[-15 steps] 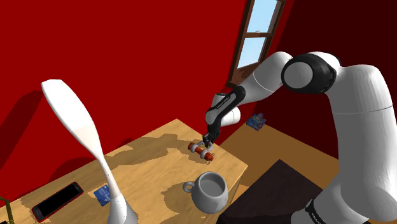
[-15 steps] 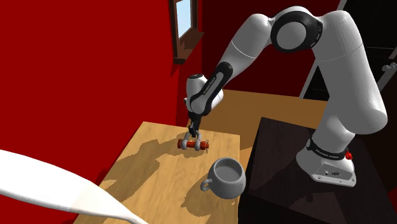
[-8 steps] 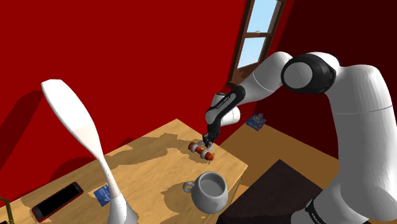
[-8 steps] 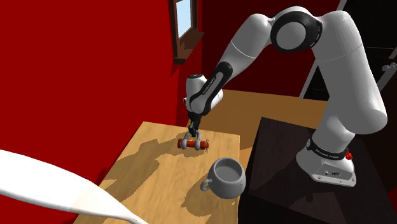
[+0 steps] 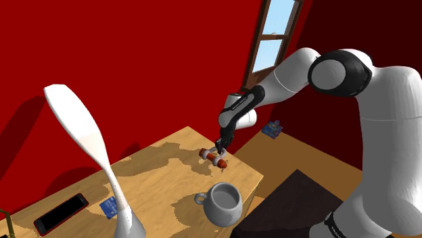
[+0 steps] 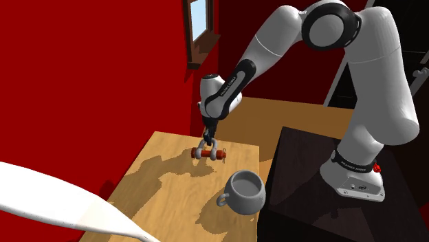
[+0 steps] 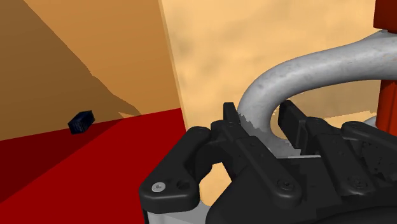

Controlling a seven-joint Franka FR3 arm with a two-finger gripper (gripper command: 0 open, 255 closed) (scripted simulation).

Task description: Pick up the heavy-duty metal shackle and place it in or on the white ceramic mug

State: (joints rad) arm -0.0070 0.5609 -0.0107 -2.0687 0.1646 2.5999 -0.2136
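Shackle (image 6: pixel 208 153): smooth grey metal U-bow with a red pin across its ends. Pin's long axis lies near level; bow stands upright. Position: centre of the second exterior view, at the far edge of the wood-grain counter (image 6: pixel 165 199); contact with counter cannot be told. Gripper (image 6: pixel 208 143): black, fingers clamped on the bow. Mug (image 6: pixel 246 190): white, rounded, open top up, lower right of shackle and apart from it.

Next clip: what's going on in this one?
The white arm's black gripper is shut on the grey bow of the shackle, which has a red pin across its ends, and holds it low over the wooden table. The white mug stands upright and empty on the same table, nearer the stand. The shackle is not yet in it.
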